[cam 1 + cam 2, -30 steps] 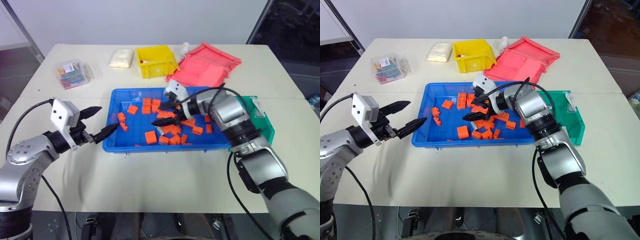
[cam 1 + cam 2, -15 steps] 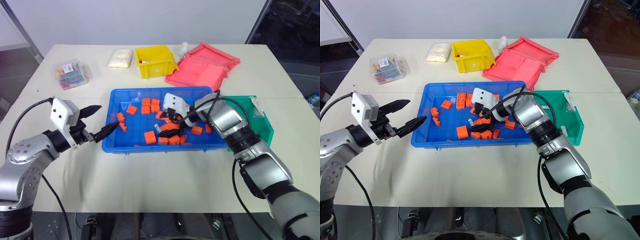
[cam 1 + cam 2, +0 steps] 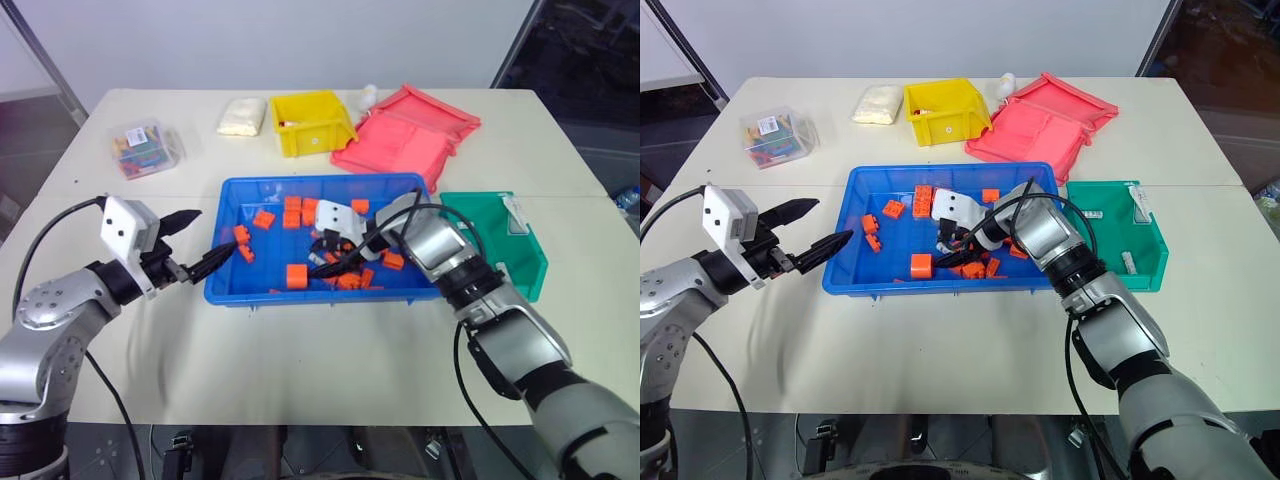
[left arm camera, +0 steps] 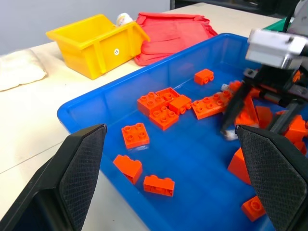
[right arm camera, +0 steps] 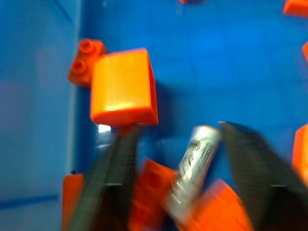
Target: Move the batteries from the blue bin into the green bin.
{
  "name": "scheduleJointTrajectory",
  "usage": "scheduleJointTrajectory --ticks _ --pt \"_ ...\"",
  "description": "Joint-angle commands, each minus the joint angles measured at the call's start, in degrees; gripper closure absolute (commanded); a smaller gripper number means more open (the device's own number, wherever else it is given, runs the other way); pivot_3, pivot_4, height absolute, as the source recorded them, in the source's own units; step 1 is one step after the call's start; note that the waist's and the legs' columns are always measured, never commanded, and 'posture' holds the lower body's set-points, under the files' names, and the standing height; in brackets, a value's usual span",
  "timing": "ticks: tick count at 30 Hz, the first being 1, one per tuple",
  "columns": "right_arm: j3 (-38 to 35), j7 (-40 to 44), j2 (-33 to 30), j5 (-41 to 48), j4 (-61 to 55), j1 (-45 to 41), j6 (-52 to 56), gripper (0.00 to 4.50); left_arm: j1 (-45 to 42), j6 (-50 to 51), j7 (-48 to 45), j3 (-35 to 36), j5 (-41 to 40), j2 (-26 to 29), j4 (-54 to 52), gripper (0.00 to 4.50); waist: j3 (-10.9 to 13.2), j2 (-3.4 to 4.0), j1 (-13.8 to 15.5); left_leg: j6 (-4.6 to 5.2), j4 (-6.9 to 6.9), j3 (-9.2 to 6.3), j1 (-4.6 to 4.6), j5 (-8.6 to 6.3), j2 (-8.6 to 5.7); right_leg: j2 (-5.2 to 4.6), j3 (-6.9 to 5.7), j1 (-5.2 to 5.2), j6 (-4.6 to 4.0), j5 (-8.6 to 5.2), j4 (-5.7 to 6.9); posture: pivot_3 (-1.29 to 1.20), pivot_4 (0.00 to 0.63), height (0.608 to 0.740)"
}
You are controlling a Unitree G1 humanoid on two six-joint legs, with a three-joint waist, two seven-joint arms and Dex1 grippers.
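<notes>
Near the blue bin's (image 3: 240,190) front edge, right gripper (image 5: 175,190) is straddling a battery (image 5: 191,171), fingers partly apart, grip unconfirmed; left gripper (image 3: 205,243) is hovering wide open, empty.

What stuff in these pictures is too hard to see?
- Right wrist view: blur hides whether the right gripper touches the battery.
- Head views: more batteries in the blue bin, too small among the orange blocks.
- Clear box: contents too small.

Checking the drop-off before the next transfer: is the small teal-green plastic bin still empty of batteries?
No: the head view shows small whitish cylindrical batteries already lying inside the small teal-green plastic bin.
</notes>
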Motion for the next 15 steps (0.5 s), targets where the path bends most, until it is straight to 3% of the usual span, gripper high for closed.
scheduleJointTrajectory --ticks 1,2,13,15 --pt "0.35 0.0 -0.1 -1.65 1.96 -0.67 -1.53 4.0 0.06 -1.31 0.44 0.8 0.13 -0.14 -2.13 0.0 -0.04 -0.06 0.0 0.0 -0.01 0.0 0.06 0.0 0.0 -0.01 0.0 0.05 0.0 0.0 0.0 0.0 0.15 0.74" --pt "0.21 0.07 -0.02 -1.71 2.13 -0.66 -1.65 4.46 0.04 -1.37 0.51 0.82 0.19 -0.19 -2.13 0.0 -0.04 -0.06 0.0 0.0 -0.01 -0.03 0.07 0.0 0.01 0.01 -0.02 0.08 0.0 0.0 -0.01 0.0 0.15 0.74" --pt "-2.55 -1.23 1.27 -0.48 -0.18 -2.0 -0.28 4.46 -0.51 -1.78 0.24 0.72 0.42 0.01 -1.37 0.0 -0.04 -0.06 0.0 0.0 -0.02 -0.02 0.06 0.0 0.01 0.0 -0.02 0.06 0.0 0.0 -0.02 0.0 0.15 0.74" --pt "-3.45 -1.08 1.08 0.03 -1.68 -2.65 0.41 3.95 -0.49 -1.81 0.15 0.71 0.43 0.04 -1.35 0.0 -0.04 -0.05 0.01 0.0 -0.01 -0.02 0.06 0.0 0.01 0.0 -0.02 0.06 0.0 0.0 -0.02 0.0 0.15 0.74"
